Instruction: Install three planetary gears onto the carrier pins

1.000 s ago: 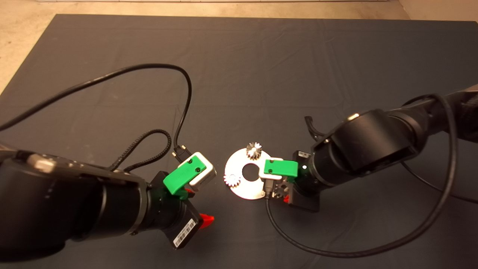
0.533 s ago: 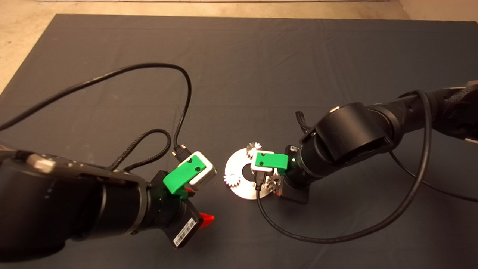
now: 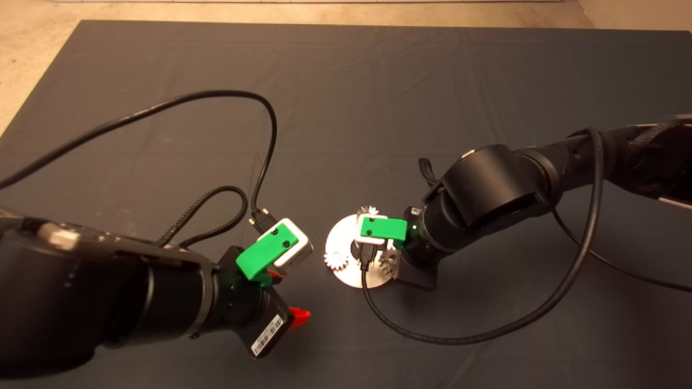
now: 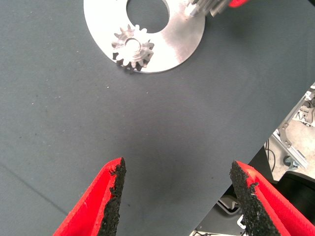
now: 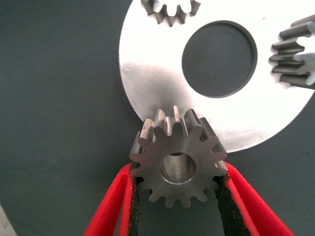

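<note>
Right gripper (image 5: 177, 196) has its fingers (image 5: 114, 206) clamped on the third gear (image 5: 177, 160), one pad on each side of the toothed rim. Gear is dull grey steel with blunt, squared teeth all round, a smooth centre hole, flat face towards the wrist camera. It hangs at the edge of the disc (image 5: 147, 64), overlapping the rim. Whether it touches the disc, cannot tell.

Disc is flat, round, bright brushed silver with a big centre hole, lying on the dark mat (image 3: 346, 108). Two other gears already sit on it: one (image 3: 334, 261) on the side towards the left arm, one (image 3: 369, 210) on the far side, mostly hidden under the right wrist in the head view. One bare pin (image 4: 193, 10) stands on the disc in the left wrist view.

Left gripper (image 4: 174, 191) hovers above bare mat near the disc, jaws wide apart, nothing between them.
</note>
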`<act>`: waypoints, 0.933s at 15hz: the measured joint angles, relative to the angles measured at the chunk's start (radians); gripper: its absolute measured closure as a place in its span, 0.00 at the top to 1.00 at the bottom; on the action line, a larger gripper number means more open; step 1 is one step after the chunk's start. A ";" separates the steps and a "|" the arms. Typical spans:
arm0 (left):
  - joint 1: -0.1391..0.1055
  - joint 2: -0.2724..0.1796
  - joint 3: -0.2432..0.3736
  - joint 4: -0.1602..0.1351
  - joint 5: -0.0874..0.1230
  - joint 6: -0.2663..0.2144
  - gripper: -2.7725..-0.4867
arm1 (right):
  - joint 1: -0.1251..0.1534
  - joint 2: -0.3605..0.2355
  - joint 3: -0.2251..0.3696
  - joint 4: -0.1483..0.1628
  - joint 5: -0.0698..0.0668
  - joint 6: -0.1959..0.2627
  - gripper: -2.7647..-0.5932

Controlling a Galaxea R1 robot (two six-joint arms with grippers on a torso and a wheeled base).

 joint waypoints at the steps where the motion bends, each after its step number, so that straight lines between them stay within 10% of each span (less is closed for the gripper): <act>1: 0.000 0.000 0.000 0.000 0.000 0.000 0.43 | 0.000 0.001 0.000 0.000 0.000 0.000 0.16; 14: 0.000 -0.002 0.000 0.000 -0.015 -0.001 0.43 | -0.008 0.001 -0.033 0.000 0.000 -0.019 0.16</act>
